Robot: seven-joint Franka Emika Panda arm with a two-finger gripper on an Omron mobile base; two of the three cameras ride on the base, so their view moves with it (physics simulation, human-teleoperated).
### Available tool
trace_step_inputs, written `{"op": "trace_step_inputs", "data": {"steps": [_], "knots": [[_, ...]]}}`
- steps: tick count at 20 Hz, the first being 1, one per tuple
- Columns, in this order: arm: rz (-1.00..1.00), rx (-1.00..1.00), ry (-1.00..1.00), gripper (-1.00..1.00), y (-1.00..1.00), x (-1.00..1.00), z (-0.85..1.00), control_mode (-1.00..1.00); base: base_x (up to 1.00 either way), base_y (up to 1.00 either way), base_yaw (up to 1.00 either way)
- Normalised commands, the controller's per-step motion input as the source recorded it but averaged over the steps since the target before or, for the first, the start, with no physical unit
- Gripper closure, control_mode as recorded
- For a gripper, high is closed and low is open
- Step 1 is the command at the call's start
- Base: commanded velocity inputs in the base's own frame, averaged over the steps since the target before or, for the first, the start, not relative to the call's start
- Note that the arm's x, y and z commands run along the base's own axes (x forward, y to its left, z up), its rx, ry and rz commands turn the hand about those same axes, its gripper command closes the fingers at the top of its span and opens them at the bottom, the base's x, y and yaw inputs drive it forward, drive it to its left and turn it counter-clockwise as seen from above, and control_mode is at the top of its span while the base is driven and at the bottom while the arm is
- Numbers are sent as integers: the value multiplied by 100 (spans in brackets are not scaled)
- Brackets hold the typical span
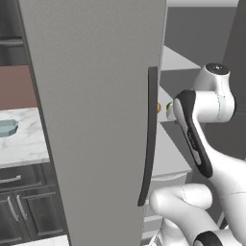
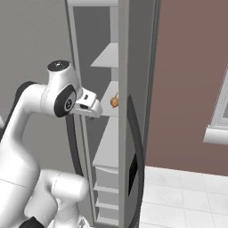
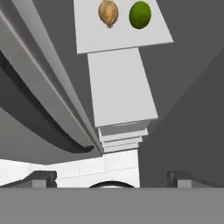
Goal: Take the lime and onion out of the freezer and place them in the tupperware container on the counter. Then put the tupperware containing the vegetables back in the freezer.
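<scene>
Speckled grey freezer (image 1: 96, 120) door stands open, edge-on to the base, dark curved handle (image 1: 149, 139) running down its front edge. Pale grey shelves (image 3: 120, 85) stacked inside, visible past the door in the hand view and the right base view. White marble counter (image 1: 24, 144) sits off to the left of the door, over dark cabinets (image 1: 26, 206) with silver handles. Arm reaches up in front of the freezer opening, gripper (image 2: 89, 104) level with the shelf that carries the produce, just outside the opening and not touching anything. Jaws wide apart, nothing between them; fingertips (image 3: 43, 178) show far apart at the bottom of the hand view. Tupperware container (image 1: 7, 128) rests on the counter, well apart from the freezer. Onion (image 3: 108, 13) and lime (image 3: 140, 15) sit side by side on the same freezer shelf, near each other but not touching.
</scene>
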Motion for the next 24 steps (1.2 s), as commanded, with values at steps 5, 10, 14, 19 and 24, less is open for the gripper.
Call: {"op": "trace_step_inputs", "data": {"steps": [5,10,14,19,24], "knots": [[-3,3,0,-100,-15,24,-22,-100,0,0,0],[0,0,0,-100,-25,47,-15,-100,0,0,0],[0,0,-3,-100,-25,45,-17,-100,0,0,0],[1,0,-4,-100,-28,25,-6,-100,0,0,0],[3,0,-6,-100,-2,29,-3,-100,0,0,0]]}}
